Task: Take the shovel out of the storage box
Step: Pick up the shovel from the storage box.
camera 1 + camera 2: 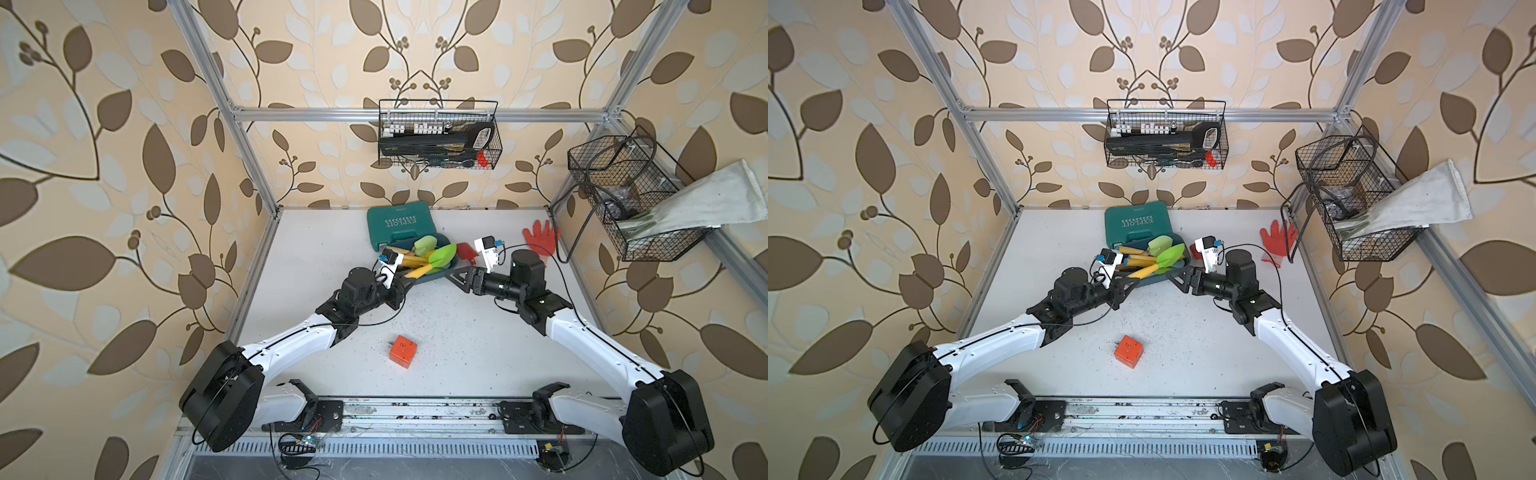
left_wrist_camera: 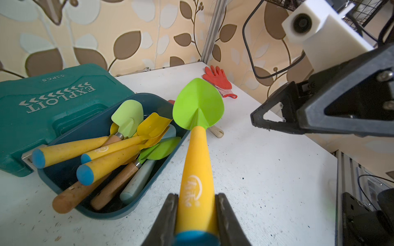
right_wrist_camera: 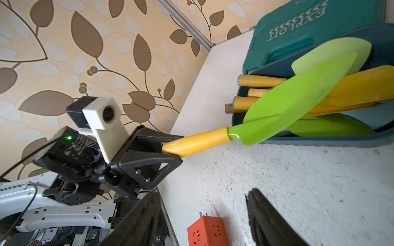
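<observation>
Since the left gripper (image 2: 197, 199) is clamped tight near the butt of the shovel (image 2: 197, 147), yellow handle pinched between both fingers (image 2: 167, 215), the grab is done and the lift-out is prob. about halfway. The handle sits outside the storage box (image 2: 119, 213) and looks raised off the table (image 2: 266, 181). The green blade hangs over the box's far end, above the other trowels (image 2: 110, 161) piled inside. Left to do, by my read: pull the blade fully clear of the rim, then set the shovel down on open table. The right gripper (image 3: 205, 191) is empty, fingers spread fairly wide, hovering over bare table just beside the box and touching nothing as far as I can see.

Hard to tell, nearest first: the handle's blue end cap is cut off in the left wrist view, so grip depth is unclear. Can't say whether the blade's lower edge brushes the rim or clears it; the right wrist view only shows them overlapping. The box bottom is hidden under the tools. Beside the box a red thing (image 1: 465, 251) is mostly covered, so no ID. Further back the tool case (image 1: 401, 224) is partly blocked by the box, and what's in the back wire basket (image 1: 498, 133) is too small to read.
</observation>
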Controlling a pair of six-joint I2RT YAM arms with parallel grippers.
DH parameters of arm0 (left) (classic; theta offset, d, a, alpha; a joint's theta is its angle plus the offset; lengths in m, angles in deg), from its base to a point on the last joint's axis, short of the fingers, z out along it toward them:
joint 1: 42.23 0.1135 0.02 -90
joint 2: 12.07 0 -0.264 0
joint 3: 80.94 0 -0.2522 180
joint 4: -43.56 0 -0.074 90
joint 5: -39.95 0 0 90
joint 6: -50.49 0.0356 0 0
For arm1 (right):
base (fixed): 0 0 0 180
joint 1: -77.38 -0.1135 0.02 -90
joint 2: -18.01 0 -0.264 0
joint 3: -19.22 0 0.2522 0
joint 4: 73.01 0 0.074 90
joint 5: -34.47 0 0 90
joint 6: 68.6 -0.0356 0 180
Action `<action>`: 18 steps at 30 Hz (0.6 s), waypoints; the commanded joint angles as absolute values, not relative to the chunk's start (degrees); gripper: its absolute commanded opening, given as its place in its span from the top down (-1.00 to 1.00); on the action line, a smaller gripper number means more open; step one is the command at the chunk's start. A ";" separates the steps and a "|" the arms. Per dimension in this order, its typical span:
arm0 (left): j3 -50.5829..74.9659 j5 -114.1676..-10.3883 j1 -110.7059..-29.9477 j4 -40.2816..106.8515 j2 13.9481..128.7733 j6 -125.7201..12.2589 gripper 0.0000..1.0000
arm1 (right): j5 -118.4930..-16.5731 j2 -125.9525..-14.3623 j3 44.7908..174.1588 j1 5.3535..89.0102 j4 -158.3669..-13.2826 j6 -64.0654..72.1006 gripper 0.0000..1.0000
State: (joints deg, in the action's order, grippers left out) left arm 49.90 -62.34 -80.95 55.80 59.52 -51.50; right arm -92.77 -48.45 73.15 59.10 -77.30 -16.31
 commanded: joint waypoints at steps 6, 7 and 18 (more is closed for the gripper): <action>52.06 -62.53 -81.78 66.97 56.12 -48.68 1.00 | -80.08 -46.73 69.55 50.56 -73.17 -31.58 -0.32; 52.07 -62.67 -81.86 67.11 56.18 -48.48 1.00 | -77.80 -46.46 69.62 49.14 -73.15 -32.66 -0.31; 51.39 -63.10 -82.30 65.75 56.22 -48.23 1.00 | -67.17 -47.39 66.56 45.17 -63.73 -48.12 -0.01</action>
